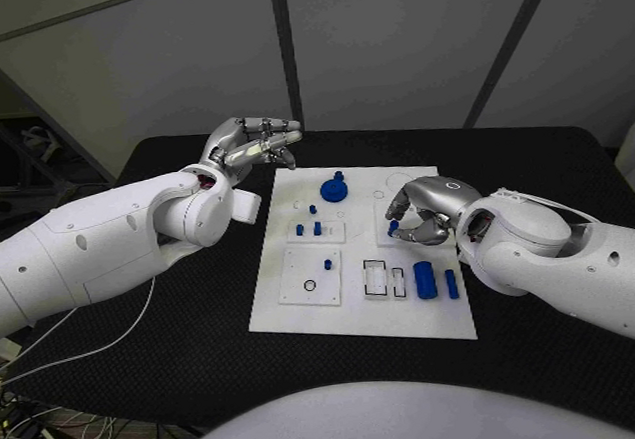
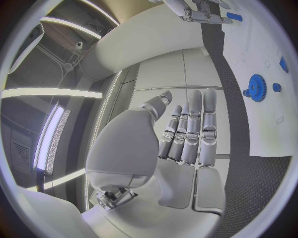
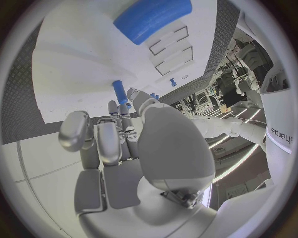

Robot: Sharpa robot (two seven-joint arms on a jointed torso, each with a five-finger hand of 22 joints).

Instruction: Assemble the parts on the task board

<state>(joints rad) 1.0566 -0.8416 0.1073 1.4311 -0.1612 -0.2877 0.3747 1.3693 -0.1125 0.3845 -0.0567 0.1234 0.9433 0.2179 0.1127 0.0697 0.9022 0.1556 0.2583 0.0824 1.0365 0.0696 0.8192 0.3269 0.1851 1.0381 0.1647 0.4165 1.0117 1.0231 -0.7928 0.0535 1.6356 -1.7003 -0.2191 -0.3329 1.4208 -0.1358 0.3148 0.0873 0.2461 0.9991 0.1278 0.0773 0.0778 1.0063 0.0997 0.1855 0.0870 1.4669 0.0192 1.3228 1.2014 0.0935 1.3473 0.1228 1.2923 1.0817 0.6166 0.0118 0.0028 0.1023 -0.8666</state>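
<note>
The white task board (image 1: 360, 317) lies mid-table. On it a blue gear with a knob (image 1: 336, 188) (image 2: 256, 88) stands near the far edge, small blue pegs (image 1: 310, 228) stand in a raised plate, and a blue cylinder (image 1: 424, 275) (image 3: 152, 17) lies beside a thin blue bar (image 1: 452, 284). My right hand (image 1: 421, 213) (image 3: 118, 144) hovers over the board's right half and is closing on a short blue peg (image 1: 393, 228) (image 3: 119, 91) at its fingertips. My left hand (image 1: 256, 143) (image 2: 186, 134) is raised off the board's far left corner, fingers straight, holding nothing.
Two rectangular slots (image 1: 383, 278) (image 3: 168, 42) and a small ring hole (image 1: 310, 284) sit in the board's near half. Black table (image 1: 168, 369) surrounds the board. A white cable (image 1: 108, 337) trails under my left arm.
</note>
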